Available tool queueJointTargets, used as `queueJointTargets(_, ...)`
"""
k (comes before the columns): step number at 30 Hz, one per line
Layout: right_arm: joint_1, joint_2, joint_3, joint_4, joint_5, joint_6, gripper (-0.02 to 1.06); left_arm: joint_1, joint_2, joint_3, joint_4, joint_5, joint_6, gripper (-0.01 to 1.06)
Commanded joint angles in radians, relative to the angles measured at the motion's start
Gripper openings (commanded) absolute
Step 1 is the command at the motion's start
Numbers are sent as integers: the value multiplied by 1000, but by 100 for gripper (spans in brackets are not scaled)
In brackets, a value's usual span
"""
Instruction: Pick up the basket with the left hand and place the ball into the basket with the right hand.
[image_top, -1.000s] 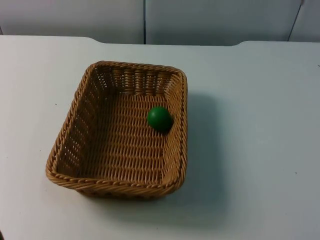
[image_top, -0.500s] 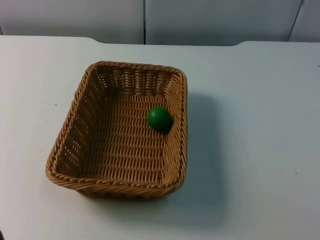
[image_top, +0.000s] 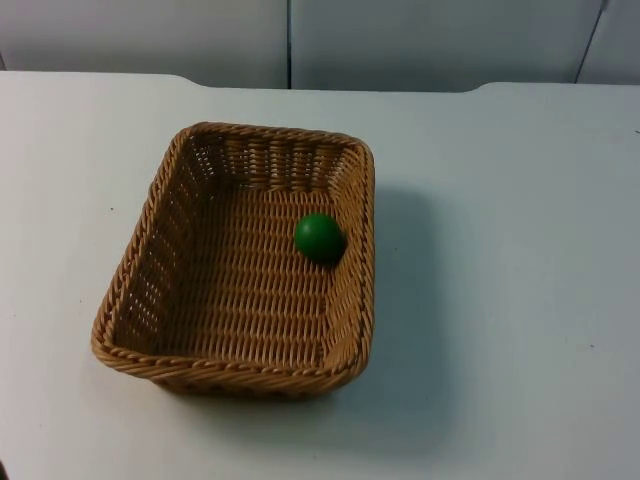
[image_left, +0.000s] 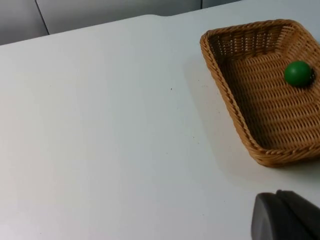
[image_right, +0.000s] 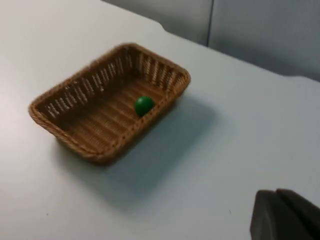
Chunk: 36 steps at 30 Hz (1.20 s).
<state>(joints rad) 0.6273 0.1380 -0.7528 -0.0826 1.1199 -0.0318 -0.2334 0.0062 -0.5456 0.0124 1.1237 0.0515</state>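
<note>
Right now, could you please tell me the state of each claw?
Left claw: closed; it is away from the wicker basket.
Right claw: closed; holds nothing visible.

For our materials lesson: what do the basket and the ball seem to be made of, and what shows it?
Basket: woven wicker or rattan-look strands, tan, slightly glossy; interlaced ribs and a braided rim show. Possibly plastic imitation.
Ball: smooth, matt green, seamless; probably plastic, rubber or foam, which one cannot be told.
</note>
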Motion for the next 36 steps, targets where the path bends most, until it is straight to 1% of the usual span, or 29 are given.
queueJointTargets(1,0,-138,103,111,-69,-83,0,-8,-6,3,-2,-5,1,0)
queueJointTargets(2,0,-138,103,111,-69,-83,0,-8,-6,3,-2,-5,1,0)
queueJointTargets(3,0,-138,130,127,-72,-102,0,-8,-6,3,-2,-5,1,0)
queueJointTargets(5,11,-138,166,163,-14,-107,0,-8,-6,3,-7,-4,1,0)
queueJointTargets(8,11,-138,209,157,1,-114,0,-8,-6,2,-3,-6,1,0)
queueJointTargets(9,11,-138,228,151,-8,-116,0,-8,-6,2,-3,-6,1,0)
queueJointTargets(10,11,-138,230,151,-48,-113,0,-8,-6,2,-3,-6,1,0)
queueJointTargets(18,6,-138,232,163,-50,-108,0,-8,-6,2,-2,-4,1,0)
queueJointTargets(20,-58,-138,232,178,-50,-108,0,-8,-6,2,-2,-4,1,0)
queueJointTargets(21,-58,-138,232,178,-50,-108,0,-8,-6,2,-2,-4,1,0)
queueJointTargets(25,-288,-138,230,185,-50,-108,0,-8,-6,2,-2,-4,1,0)
queueJointTargets(26,-288,-138,230,185,-50,-108,0,-8,-6,2,-2,-4,1,0)
queueJointTargets(30,-489,-138,230,187,-52,-108,0,-8,-6,2,-2,-4,1,0)
queueJointTargets(31,-489,-138,230,187,-52,-108,0,-8,-6,2,-2,-4,1,0)
queueJointTargets(33,-596,-138,230,187,-52,-108,0,-8,-6,2,-2,-4,1,0)
queueJointTargets(34,-616,-138,230,187,-52,-108,0,-8,-6,2,-2,-4,1,0)
queueJointTargets(36,-688,-138,230,189,-52,-108,0,-8,-6,2,-2,-4,1,0)
